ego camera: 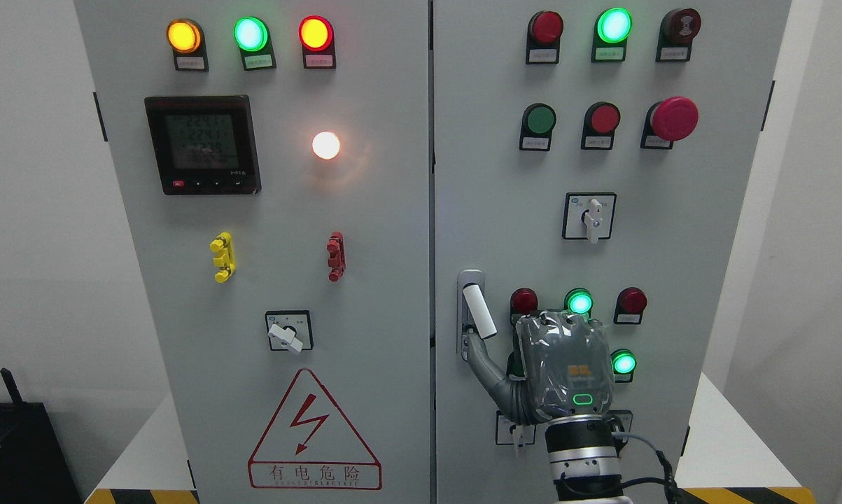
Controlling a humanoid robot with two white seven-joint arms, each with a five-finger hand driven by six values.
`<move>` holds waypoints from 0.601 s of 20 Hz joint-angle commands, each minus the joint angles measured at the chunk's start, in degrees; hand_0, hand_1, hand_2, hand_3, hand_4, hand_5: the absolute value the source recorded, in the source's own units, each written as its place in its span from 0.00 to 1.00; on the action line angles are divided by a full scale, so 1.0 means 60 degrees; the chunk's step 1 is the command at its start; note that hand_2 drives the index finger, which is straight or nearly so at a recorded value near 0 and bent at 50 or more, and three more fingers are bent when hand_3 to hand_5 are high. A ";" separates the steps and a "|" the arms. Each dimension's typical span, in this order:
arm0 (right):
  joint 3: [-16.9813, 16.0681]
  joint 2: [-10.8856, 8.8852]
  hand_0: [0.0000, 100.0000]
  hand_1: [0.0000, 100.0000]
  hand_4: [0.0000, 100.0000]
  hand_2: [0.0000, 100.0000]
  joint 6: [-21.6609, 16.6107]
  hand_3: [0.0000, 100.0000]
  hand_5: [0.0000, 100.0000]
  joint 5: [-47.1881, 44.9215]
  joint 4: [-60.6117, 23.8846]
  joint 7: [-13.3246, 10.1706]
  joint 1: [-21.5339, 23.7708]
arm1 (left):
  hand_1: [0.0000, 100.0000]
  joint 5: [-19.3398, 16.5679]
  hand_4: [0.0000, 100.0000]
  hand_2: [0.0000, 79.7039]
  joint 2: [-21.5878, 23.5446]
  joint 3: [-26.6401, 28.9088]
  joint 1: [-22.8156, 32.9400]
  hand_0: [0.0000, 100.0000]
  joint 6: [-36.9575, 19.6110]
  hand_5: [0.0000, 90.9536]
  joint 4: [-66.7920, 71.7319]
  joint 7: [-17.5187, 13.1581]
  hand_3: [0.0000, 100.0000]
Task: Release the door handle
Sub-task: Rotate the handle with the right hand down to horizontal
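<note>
Just handle (478, 311) beside right hand (559, 367)

We see a white platform (725, 448) with a yellow-and-black striped front edge (777, 495) carrying a tall grey metal double-door electrical cabinet (393, 210), which stands upright directly on it, leaving bare white surface at both sides.

Fingers hidden behind right hand (564, 367) — labels illegible

door handle (478, 311) left of right hand (564, 367), meter (202, 145) far upper left
</note>
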 commanded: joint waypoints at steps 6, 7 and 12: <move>-0.0138 -0.0022 0.41 0.11 0.94 0.91 -0.0003 1.00 0.96 0.0011 -0.0018 0.0003 0.0001 | 0.39 0.0000 0.00 0.00 -0.0002 0.0103 0.0004 0.12 0.0008 0.00 0.0161 0.0007 0.00; -0.0153 -0.0022 0.41 0.11 0.94 0.91 -0.0003 1.00 0.96 0.0011 -0.0018 0.0003 0.0001 | 0.39 0.0000 0.00 0.00 -0.0002 0.0103 0.0004 0.12 0.0008 0.00 0.0161 0.0007 0.00; -0.0168 -0.0037 0.41 0.11 0.94 0.91 -0.0003 1.00 0.96 0.0011 -0.0018 0.0003 0.0001 | 0.39 0.0000 0.00 0.00 -0.0002 0.0103 0.0004 0.12 0.0008 0.00 0.0161 0.0007 0.00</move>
